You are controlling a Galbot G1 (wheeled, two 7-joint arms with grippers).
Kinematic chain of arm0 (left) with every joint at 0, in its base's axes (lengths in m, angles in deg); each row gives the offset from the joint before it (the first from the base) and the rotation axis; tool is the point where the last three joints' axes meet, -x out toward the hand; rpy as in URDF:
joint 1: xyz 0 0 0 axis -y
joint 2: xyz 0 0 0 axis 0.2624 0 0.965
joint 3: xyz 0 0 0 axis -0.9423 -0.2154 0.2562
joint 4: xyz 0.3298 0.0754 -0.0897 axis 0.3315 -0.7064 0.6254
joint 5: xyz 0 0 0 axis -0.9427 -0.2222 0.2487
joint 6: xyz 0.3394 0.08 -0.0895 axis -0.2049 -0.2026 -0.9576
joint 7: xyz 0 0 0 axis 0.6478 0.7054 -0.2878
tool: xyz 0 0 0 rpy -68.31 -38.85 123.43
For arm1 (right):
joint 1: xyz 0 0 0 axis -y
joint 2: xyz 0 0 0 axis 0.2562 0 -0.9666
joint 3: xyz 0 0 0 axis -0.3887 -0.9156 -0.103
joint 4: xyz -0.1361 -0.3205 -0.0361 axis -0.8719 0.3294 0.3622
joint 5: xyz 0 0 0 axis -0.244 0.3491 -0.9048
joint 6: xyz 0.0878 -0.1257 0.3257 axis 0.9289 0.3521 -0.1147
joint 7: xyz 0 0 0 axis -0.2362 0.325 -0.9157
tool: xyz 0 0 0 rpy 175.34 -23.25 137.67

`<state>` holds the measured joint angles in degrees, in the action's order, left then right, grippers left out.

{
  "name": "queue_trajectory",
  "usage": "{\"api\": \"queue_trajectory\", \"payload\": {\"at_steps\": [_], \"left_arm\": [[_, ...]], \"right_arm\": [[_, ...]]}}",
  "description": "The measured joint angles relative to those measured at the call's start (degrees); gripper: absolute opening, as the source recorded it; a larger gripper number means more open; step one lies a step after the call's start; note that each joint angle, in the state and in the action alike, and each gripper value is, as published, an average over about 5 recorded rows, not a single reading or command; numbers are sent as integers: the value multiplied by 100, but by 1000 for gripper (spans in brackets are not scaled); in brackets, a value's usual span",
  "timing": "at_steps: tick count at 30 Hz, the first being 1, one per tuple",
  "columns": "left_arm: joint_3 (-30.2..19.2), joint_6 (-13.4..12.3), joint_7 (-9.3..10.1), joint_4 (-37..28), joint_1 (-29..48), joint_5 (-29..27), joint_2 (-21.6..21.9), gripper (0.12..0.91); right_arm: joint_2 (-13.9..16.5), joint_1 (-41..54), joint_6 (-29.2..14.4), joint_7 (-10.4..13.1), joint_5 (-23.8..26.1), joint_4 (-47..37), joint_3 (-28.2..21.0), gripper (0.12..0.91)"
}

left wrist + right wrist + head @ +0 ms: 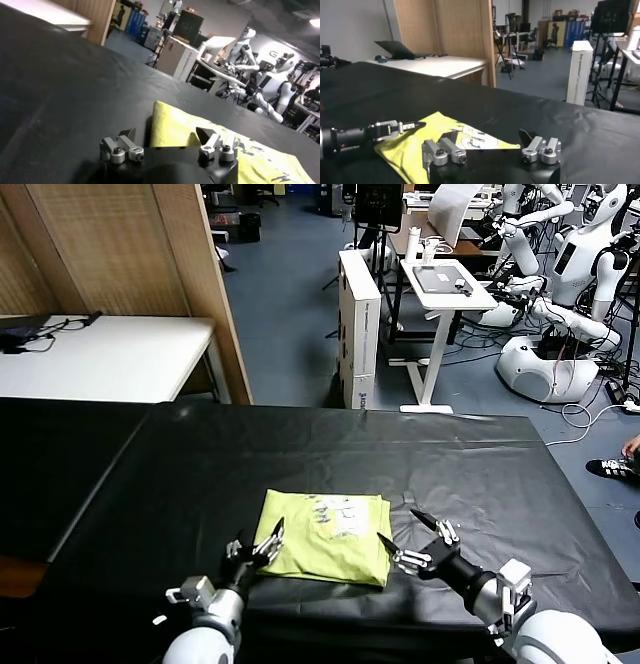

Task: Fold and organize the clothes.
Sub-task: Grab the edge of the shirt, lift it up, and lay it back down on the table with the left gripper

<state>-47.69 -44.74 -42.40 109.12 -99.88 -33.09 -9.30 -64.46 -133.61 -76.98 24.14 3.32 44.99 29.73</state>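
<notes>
We have the lime yellow-green T-shirt (325, 536) lying folded into a compact rectangle on the black table cover (200, 474), near the front edge and roughly in the middle between our two arms. A pale printed patch shows on its upper face, toward the far right part of the fold. The fabric sits flat, with the edges mostly lined up and a slight bulge along the near right corner.

On the left, our left gripper (262, 546) is right at the shirt's near left corner, its fingers spread wide with nothing between them; from the left wrist view (170, 137) we see the yellow cloth just past the fingertips, and whether a tip touches the cloth we cannot tell. On the right, our right gripper (412, 536) sits just beside the shirt's right edge, jaws gaping wide and empty too; the right wrist view (490, 140) shows the shirt (435, 142) ahead of the open fingers, with the left gripper reaching in from the left.

Further out, we see a white table (110, 354) behind the black cover, a wooden partition (130, 254), a white standing desk (445, 289) and white robots (560, 274) on the blue floor.
</notes>
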Motion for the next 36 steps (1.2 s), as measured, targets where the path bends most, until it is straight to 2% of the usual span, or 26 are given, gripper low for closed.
{"api": "queue_trajectory", "payload": {"at_steps": [6, 11, 14, 19, 24, 36], "left_arm": [[0, 75, -3, -12, -4, 256, -7, 617], [51, 384, 7, 122, -43, 868, 0, 317], [108, 592, 47, 223, -51, 1288, 13, 195], [247, 774, 120, 392, -19, 1554, 119, 185], [505, 759, 135, 491, 86, 1522, 484, 183], [1686, 725, 149, 641, -15, 2183, 2398, 183]], "right_arm": [[-6, 24, -6, -17, 31, -46, -17, 907], [-37, 75, -9, -24, 85, -103, -64, 907], [-65, 91, -18, -31, 144, -141, -88, 907], [-126, 90, -47, -33, 255, -201, -83, 907], [-235, 76, -111, -19, 419, -290, -51, 907], [-617, 132, -157, 5, 638, -561, -100, 907]]}}
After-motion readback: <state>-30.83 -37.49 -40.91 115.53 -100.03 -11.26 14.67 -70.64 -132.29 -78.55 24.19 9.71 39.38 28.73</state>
